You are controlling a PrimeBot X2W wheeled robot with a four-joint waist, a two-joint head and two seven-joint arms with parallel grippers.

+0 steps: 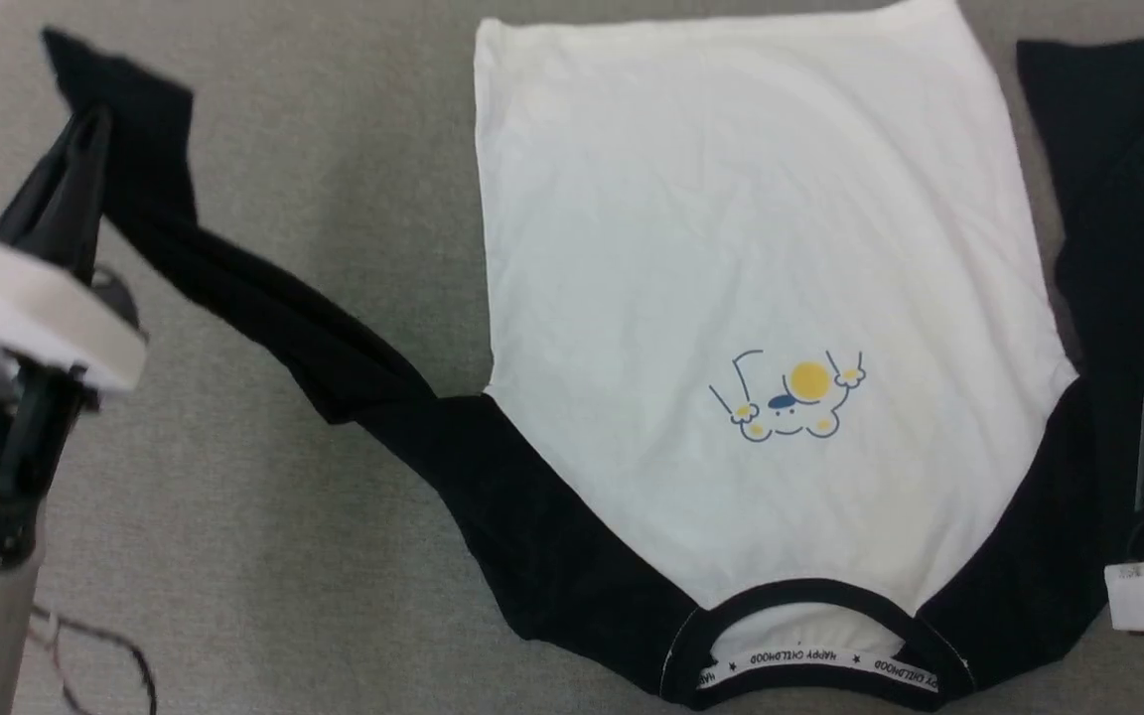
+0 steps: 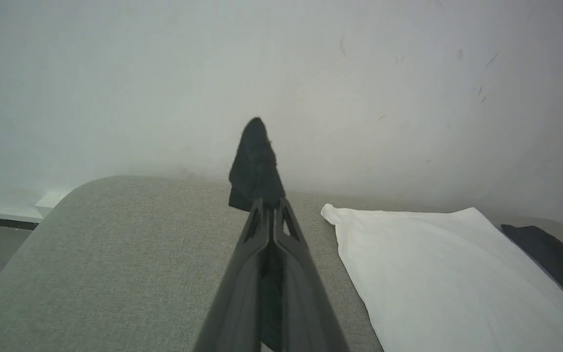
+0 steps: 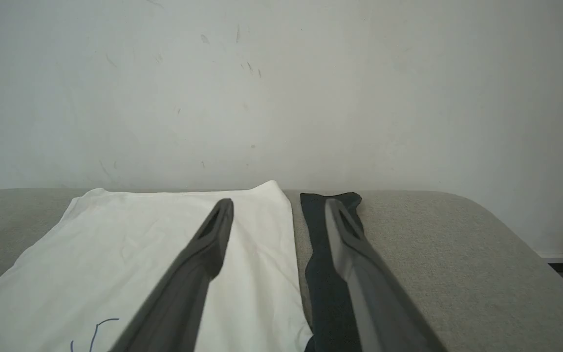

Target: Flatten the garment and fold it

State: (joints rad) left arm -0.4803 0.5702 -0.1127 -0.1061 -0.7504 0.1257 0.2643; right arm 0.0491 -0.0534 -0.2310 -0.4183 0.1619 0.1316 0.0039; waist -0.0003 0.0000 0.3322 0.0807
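The garment [image 1: 751,268] lies spread face up on the grey surface, collar [image 1: 810,596] nearest me, hem at the far side. Its cartoon print [image 1: 790,397] sits low on the white body. The left black sleeve [image 1: 264,308] stretches out to the far left, and my left gripper [image 1: 85,129] is shut on its cuff [image 2: 254,166], holding it well above the surface. The right black sleeve [image 1: 1108,199] lies straight alongside the body. Above that sleeve [image 3: 328,274] my right gripper [image 3: 279,210] hovers open, holding nothing.
The grey fabric-covered table [image 1: 284,556] ends at a pale wall [image 2: 281,73] beyond the hem. Its rounded far corners [image 3: 467,205] show in both wrist views. A loose cable [image 1: 95,645] hangs by my left arm at the lower left.
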